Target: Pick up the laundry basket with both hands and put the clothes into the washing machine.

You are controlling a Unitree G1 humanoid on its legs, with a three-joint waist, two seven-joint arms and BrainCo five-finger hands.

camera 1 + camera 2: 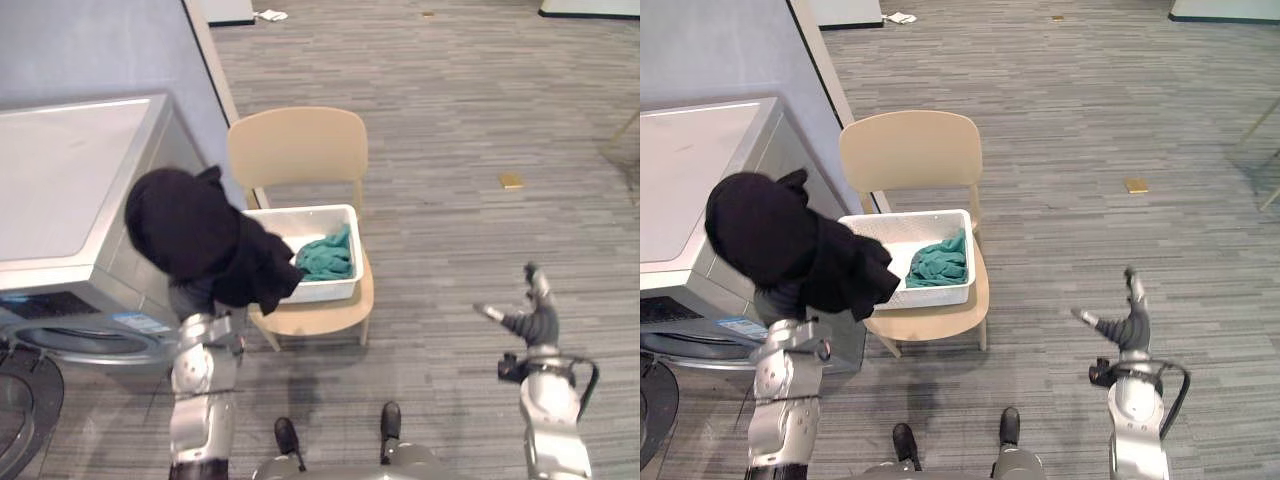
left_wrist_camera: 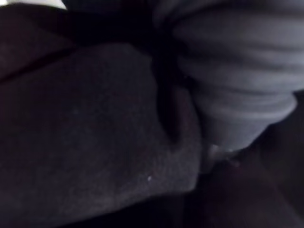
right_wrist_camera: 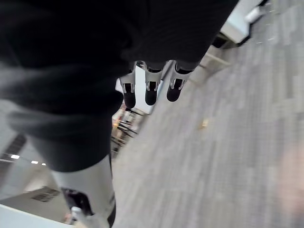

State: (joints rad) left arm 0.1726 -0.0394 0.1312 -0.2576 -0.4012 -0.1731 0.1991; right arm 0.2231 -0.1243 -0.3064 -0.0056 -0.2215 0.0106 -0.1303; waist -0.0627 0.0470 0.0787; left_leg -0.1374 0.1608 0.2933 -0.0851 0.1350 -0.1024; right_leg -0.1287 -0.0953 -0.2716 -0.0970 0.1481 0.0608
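A black garment (image 1: 195,240) hangs in a bundle over my raised left hand (image 2: 237,71), beside the washing machine (image 1: 70,180) and just left of the basket; the cloth hides that hand's fingers. The white laundry basket (image 1: 300,213) rests on the seat of a beige chair (image 1: 298,147) and holds a teal cloth (image 1: 328,257). The black garment's lower edge droops over the basket's left rim. My right hand (image 1: 535,320) is far off at the lower right above the floor, fingers (image 3: 149,88) straight and holding nothing.
The washer's round door (image 1: 25,400) stands swung out at the lower left, below its front opening (image 1: 85,340). A grey partition (image 1: 100,50) rises behind the machine. A small yellow piece (image 1: 512,181) lies on the carpet to the right.
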